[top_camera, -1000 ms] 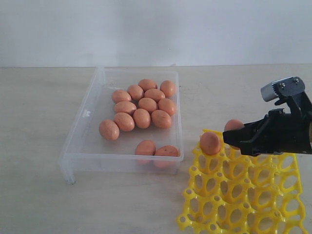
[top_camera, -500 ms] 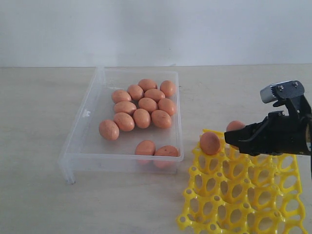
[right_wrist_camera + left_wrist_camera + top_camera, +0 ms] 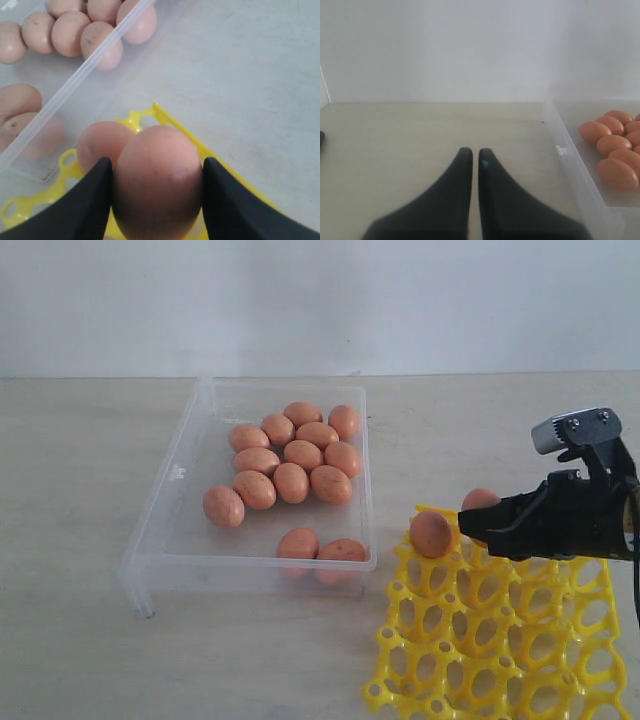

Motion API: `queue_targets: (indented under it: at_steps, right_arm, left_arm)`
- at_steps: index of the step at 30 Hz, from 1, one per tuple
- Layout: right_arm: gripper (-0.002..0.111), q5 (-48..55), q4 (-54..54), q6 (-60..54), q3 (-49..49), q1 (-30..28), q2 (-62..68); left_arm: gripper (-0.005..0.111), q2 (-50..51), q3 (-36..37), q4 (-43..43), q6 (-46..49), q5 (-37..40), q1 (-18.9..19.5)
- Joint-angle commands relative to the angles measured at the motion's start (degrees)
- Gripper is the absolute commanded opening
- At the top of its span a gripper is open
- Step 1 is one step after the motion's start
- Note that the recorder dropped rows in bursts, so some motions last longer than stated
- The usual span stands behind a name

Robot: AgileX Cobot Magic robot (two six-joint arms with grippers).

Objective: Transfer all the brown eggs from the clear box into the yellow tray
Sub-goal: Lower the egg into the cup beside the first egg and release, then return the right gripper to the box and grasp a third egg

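Note:
My right gripper point(image 3: 478, 517) point(image 3: 157, 177) is shut on a brown egg point(image 3: 157, 180) point(image 3: 480, 500), holding it over the far left corner of the yellow tray point(image 3: 500, 640) point(image 3: 165, 116). Another brown egg point(image 3: 431, 533) point(image 3: 100, 145) sits in the tray's corner cup beside it. The clear box point(image 3: 165, 530) point(image 3: 75, 80) holds several brown eggs point(image 3: 290, 482), with two point(image 3: 320, 546) against its near wall. My left gripper point(image 3: 471, 155) is shut on nothing, over bare table beside the box point(image 3: 570, 165); it is out of the exterior view.
The table is pale wood grain with a white wall behind. A dark object point(image 3: 321, 138) shows at the edge of the left wrist view.
The right gripper with its egg has sunk slightly toward the tray and barely shifted sideways. The eggs in the box have not moved.

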Motion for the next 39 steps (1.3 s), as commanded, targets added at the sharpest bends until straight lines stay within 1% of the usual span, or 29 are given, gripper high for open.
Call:
queue_targets:
  at_steps: [1, 5, 6, 8, 13, 22, 28, 30, 32, 34, 35, 36, 37, 39]
  right_arm:
    - [0.0, -1.4, 0.1, -1.3, 0.3, 0.0, 0.7]
    - [0.0, -1.8, 0.0, -1.6, 0.3, 0.0, 0.8]
    - [0.002, -1.8, 0.0, -1.7, 0.3, 0.0, 0.8]
    - [0.01, -1.8, 0.0, -1.7, 0.3, 0.0, 0.8]
    - [0.037, -1.1, 0.1, -2.2, 0.3, 0.0, 0.8]
    - [0.052, -0.8, 0.9, -2.5, 0.3, 0.0, 0.8]
    - [0.051, -1.5, 2.5, -2.3, 0.3, 0.0, 0.8]
    - [0.051, -6.2, 4.1, -2.3, -0.3, 0.0, 0.1]
    - [0.05, -12.8, 3.9, 1.7, -1.4, 0.0, -2.6]
    - [0.032, -14.6, 1.7, 7.5, -2.7, 0.0, -6.4]
    - [0.02, -14.6, -0.3, 9.7, -3.1, 0.0, -8.0]
    - [0.001, -14.5, -4.5, 12.2, -4.1, 0.0, -9.8]
    - [0.0, -14.5, -9.9, 15.1, -5.7, 0.3, -10.9]
    - [0.0, -12.3, -16.1, 23.1, -10.2, 2.6, -11.3]
  left_arm:
    - [0.004, -0.2, 0.2, 0.1, 0.0, -0.2, 0.0]
    - [0.004, -0.2, 0.2, 0.1, 0.0, -0.2, 0.0]
    - [0.004, -0.2, 0.2, 0.1, 0.0, -0.2, 0.0]
    - [0.004, -0.2, 0.2, 0.1, 0.0, -0.2, 0.0]
    - [0.004, -0.2, 0.2, 0.1, 0.0, -0.2, 0.0]
    - [0.004, -0.2, 0.2, 0.1, 0.0, -0.2, 0.0]
    - [0.004, -0.2, 0.2, 0.1, 0.0, -0.2, 0.0]
    - [0.004, -0.2, 0.2, 0.1, 0.0, -0.2, 0.0]
    - [0.004, -0.2, 0.2, 0.1, 0.0, -0.2, 0.0]
    - [0.004, -0.2, 0.2, 0.1, 0.0, -0.2, 0.0]
    - [0.004, -0.2, 0.2, 0.1, 0.0, -0.2, 0.0]
    - [0.004, -0.2, 0.2, 0.1, 0.0, -0.2, 0.0]
    - [0.004, -0.2, 0.2, 0.1, 0.0, -0.2, 0.0]
    - [0.004, -0.2, 0.2, 0.1, 0.0, -0.2, 0.0]
